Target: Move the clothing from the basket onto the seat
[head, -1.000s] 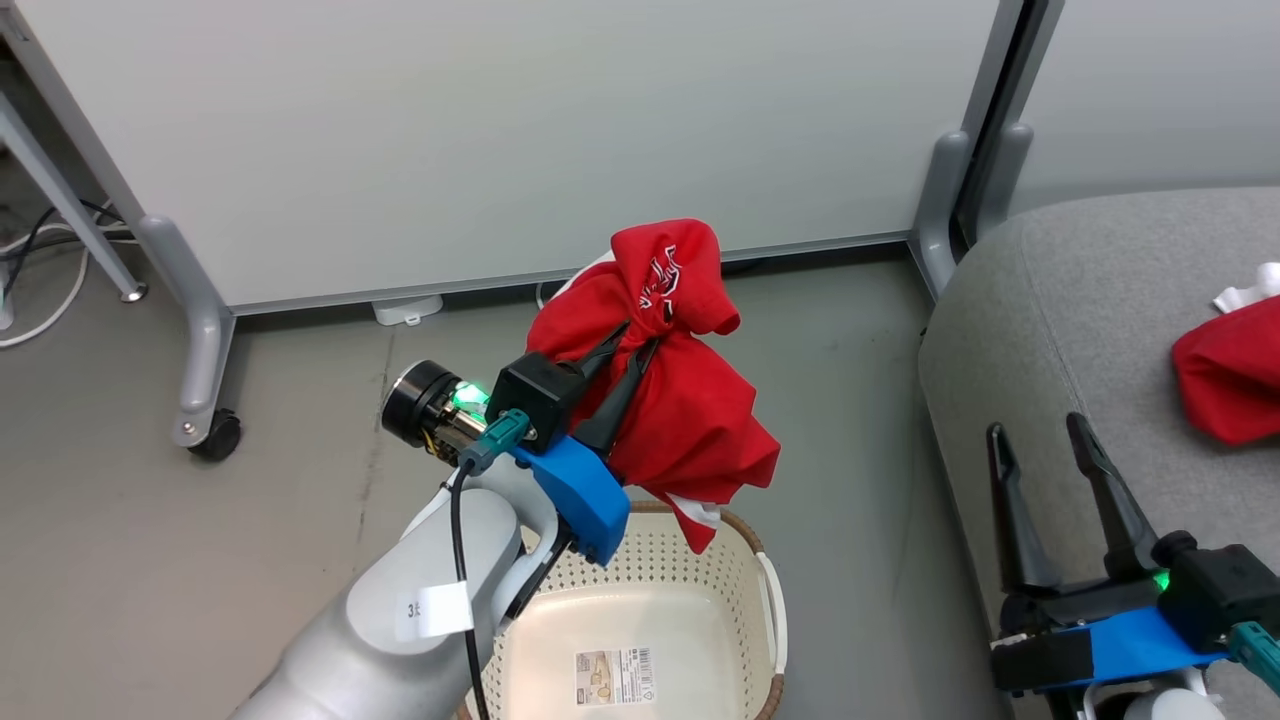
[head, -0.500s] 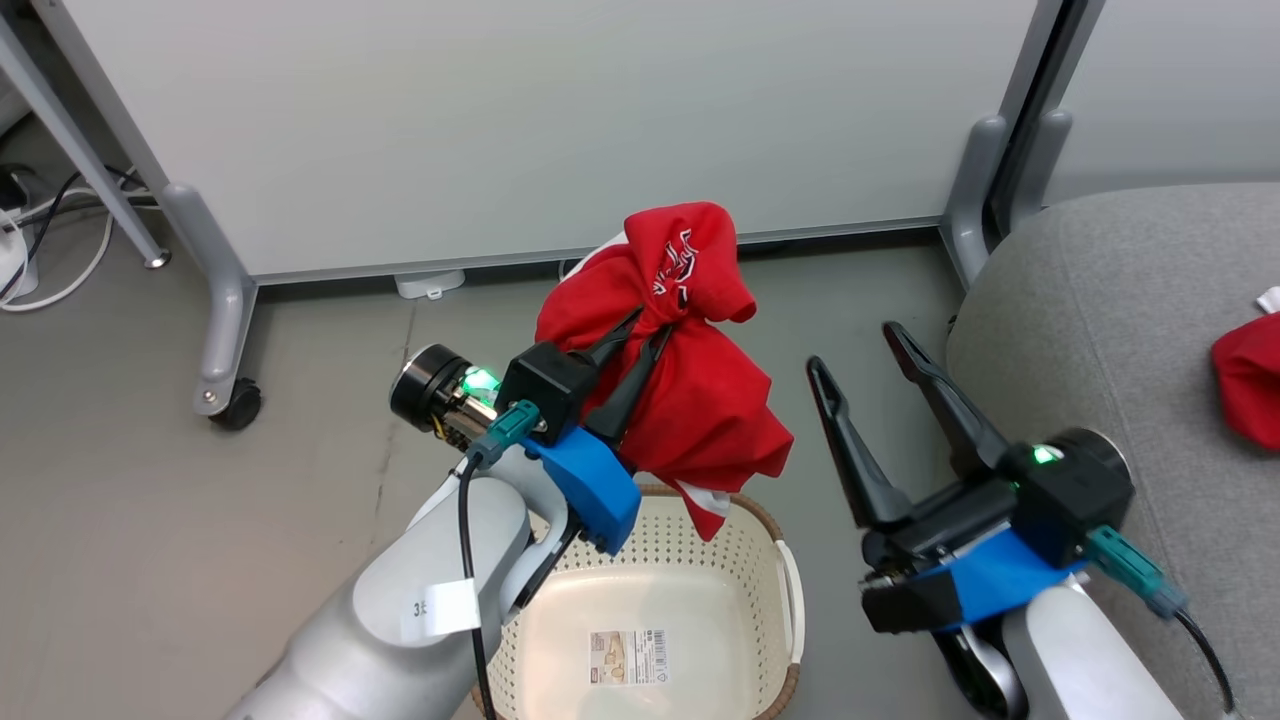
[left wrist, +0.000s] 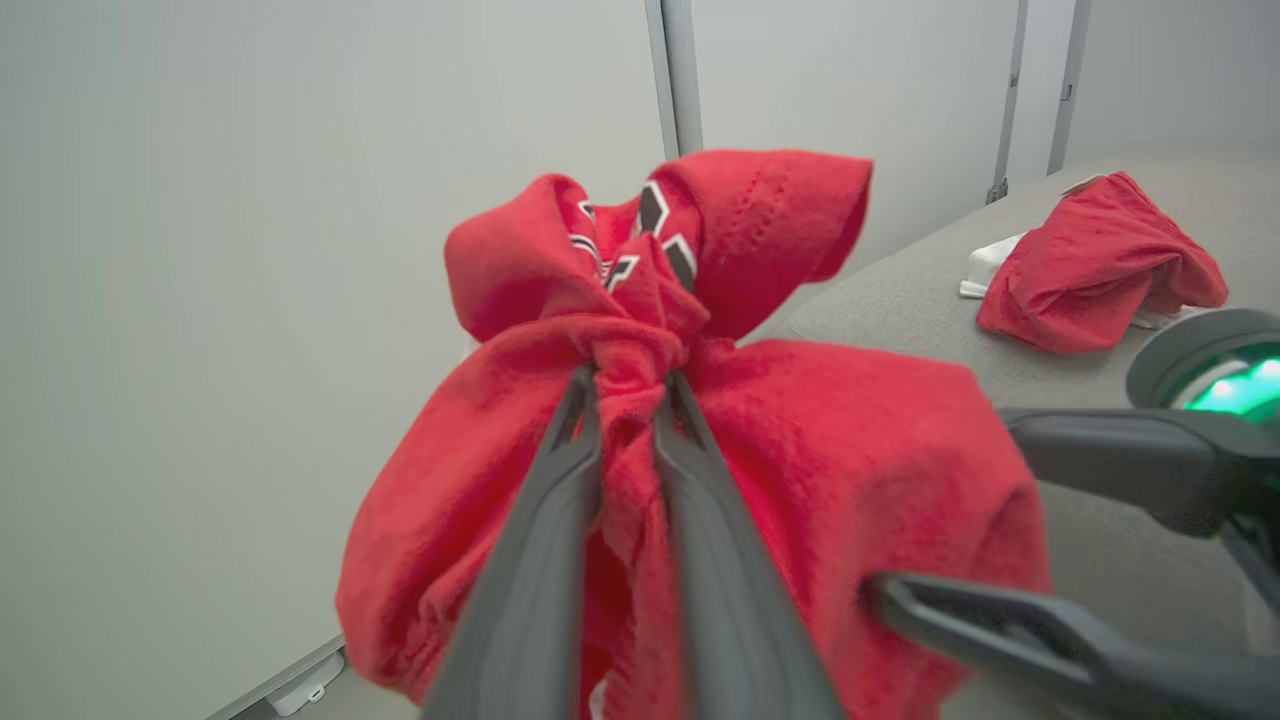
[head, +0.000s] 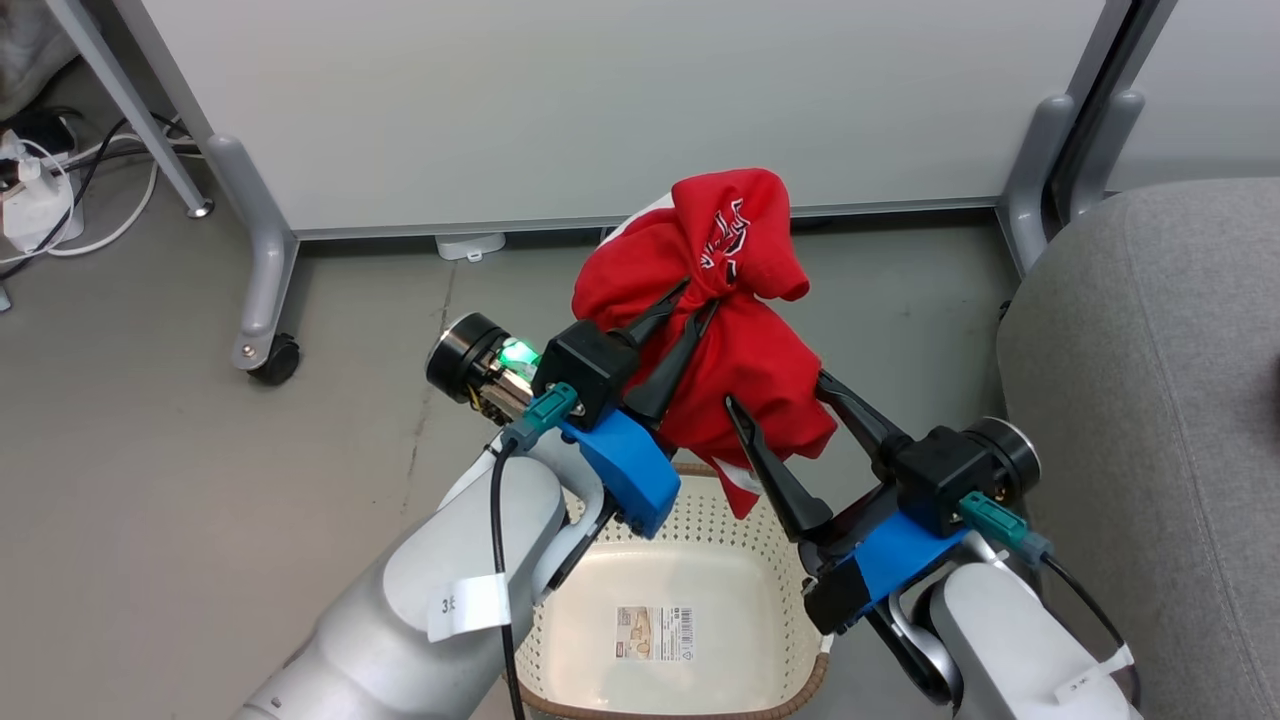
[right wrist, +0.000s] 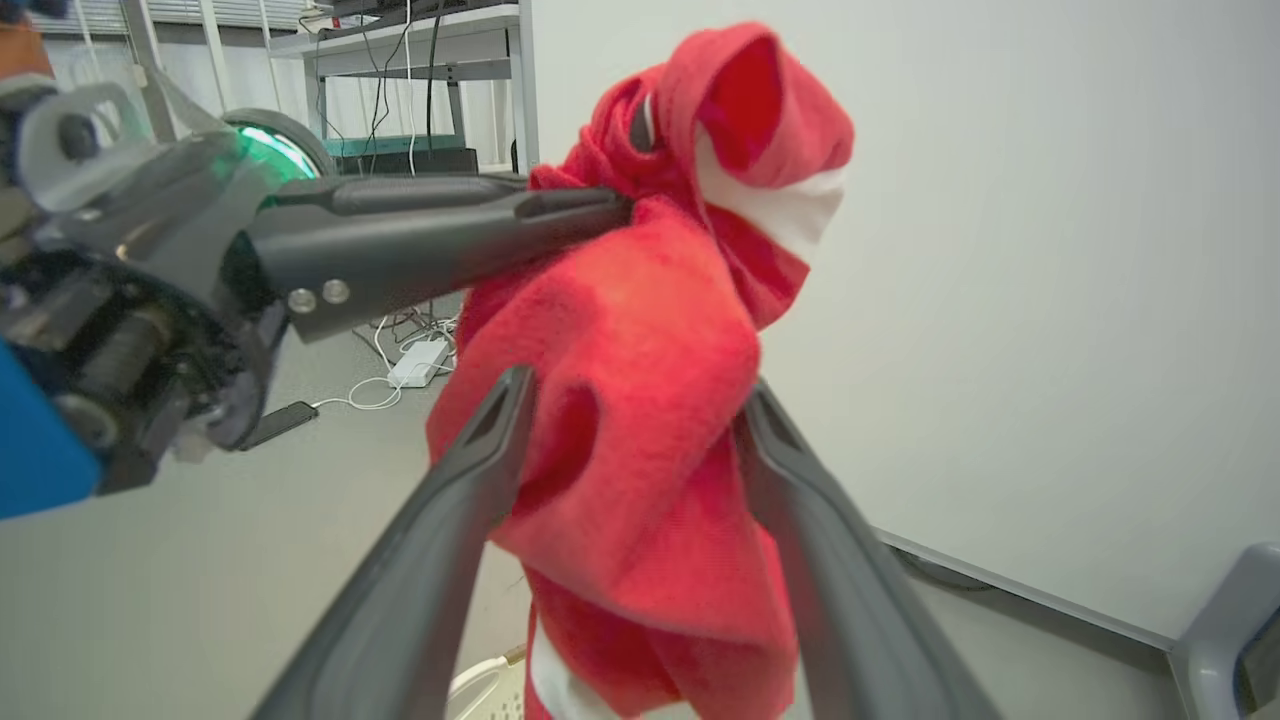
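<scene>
left gripper (head: 698,300) — pinched tight on garment (head: 745,345), hanging over basket (head: 700,505) | right gripper (head: 776,392) — jaws apart, straddling its lower folds | advice: close right on thick bunch before left releases, then swing to seat (head: 1150,350)

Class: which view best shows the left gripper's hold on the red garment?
Left wrist view: the left gripper pinches a fold of the red garment dead centre. Head view shows it obliquely; right wrist view, side-on.
</scene>
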Controlling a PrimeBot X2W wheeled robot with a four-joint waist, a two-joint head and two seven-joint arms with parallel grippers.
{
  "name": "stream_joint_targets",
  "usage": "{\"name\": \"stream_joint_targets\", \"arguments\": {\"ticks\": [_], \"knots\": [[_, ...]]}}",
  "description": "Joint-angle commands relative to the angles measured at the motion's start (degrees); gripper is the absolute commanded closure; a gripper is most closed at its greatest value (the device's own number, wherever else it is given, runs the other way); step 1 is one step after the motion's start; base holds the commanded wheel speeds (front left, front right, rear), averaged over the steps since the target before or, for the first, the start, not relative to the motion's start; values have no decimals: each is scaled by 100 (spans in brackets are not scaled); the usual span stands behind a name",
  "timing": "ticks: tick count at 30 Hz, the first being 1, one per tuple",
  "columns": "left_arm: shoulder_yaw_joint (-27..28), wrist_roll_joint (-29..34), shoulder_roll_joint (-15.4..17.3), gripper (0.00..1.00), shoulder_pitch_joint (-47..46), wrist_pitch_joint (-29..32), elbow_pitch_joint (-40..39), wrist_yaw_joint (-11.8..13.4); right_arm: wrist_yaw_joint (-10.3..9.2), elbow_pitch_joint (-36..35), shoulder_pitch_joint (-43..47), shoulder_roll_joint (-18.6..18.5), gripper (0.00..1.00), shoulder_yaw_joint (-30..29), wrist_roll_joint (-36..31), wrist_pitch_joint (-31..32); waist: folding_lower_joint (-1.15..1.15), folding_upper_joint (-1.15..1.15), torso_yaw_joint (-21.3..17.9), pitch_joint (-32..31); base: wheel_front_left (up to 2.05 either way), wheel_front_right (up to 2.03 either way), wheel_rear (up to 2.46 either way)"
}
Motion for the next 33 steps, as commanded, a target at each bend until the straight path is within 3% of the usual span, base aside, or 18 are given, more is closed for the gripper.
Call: {"name": "stream_joint_targets", "arguments": {"ticks": [1, 6, 7, 8, 27, 29, 33], "knots": [[38, 15, -16, 100, -52, -26, -34, -15, 1, 71, -96, 8, 0, 22, -21, -4, 0, 0, 14, 8, 0, 0, 0], [63, 64, -48, 100, -41, -26, -83, -28, 1, 395, -237, 93, 0, 131, -31, -4, 0, 0, 46, 32, 0, 0, 0], [69, 75, -54, 100, -36, -26, -92, -35, 1, 431, -258, 115, 65, 147, -9, -5, 0, 0, 49, 33, 0, 0, 0], [71, 85, -59, 100, -25, -26, -95, -41, 1, 459, -270, 139, 100, 163, 43, -5, 0, 0, 51, 29, 0, 0, 0], [262, 153, -85, 100, 118, -27, -62, -61, 1, 401, -226, 149, 100, 190, 134, -5, 0, 0, -13, -37, 0, 0, 0], [285, 173, -103, 0, 104, -27, -81, -27, 1, 390, -223, 149, 100, 188, 134, -5, 0, 0, -19, -39, 0, 0, 0], [323, 220, -114, 0, 120, -27, -109, -30, 1, 373, -224, 140, 100, 191, 149, -5, 0, 0, -25, -44, 0, 0, 0]]}}
